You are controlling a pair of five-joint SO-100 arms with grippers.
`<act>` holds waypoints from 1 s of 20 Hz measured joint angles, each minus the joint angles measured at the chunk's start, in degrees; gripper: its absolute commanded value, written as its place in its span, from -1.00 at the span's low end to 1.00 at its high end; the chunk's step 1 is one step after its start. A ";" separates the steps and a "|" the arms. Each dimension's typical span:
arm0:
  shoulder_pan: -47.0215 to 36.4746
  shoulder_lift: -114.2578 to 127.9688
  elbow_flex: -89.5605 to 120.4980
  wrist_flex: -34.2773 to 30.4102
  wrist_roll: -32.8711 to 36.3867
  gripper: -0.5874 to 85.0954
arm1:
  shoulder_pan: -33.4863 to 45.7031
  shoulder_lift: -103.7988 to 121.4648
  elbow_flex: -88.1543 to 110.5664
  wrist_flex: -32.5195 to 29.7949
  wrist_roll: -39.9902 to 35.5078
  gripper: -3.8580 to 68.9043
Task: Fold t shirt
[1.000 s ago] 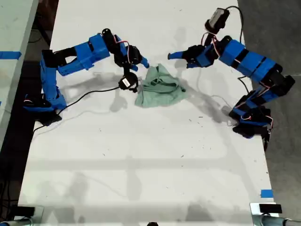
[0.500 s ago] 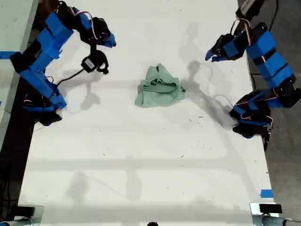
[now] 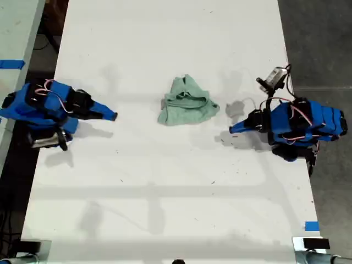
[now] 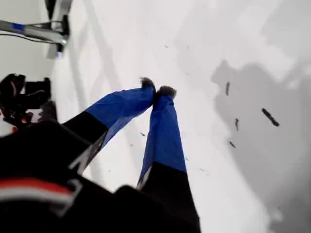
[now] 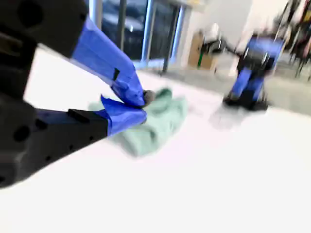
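Both our arms have pulled away, still held above the table. Our first gripper (image 4: 155, 91) and our second gripper (image 5: 142, 103) have jaws pressed together, holding nothing. The t shirt (image 3: 187, 102) still lies bunched mid-surface (image 3: 165, 181).

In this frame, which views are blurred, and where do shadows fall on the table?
The exterior view is sharp: soft grey shadows lie on the table beside the t shirt and beneath both arms. The first wrist view is fairly clear, with a dark shadow patch beyond my first gripper. The second wrist view is motion-blurred, smearing the shirt and background behind my second gripper.
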 measured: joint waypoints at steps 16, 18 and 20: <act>0.26 5.27 13.18 3.25 0.00 -0.99 | -1.32 1.93 12.66 -0.44 9.14 -0.96; 0.26 5.27 13.18 3.52 0.00 -0.99 | -1.32 1.93 12.66 -0.44 9.14 -0.96; 0.26 5.27 13.18 3.52 0.00 -0.99 | -1.32 1.93 12.66 -0.44 9.14 -0.96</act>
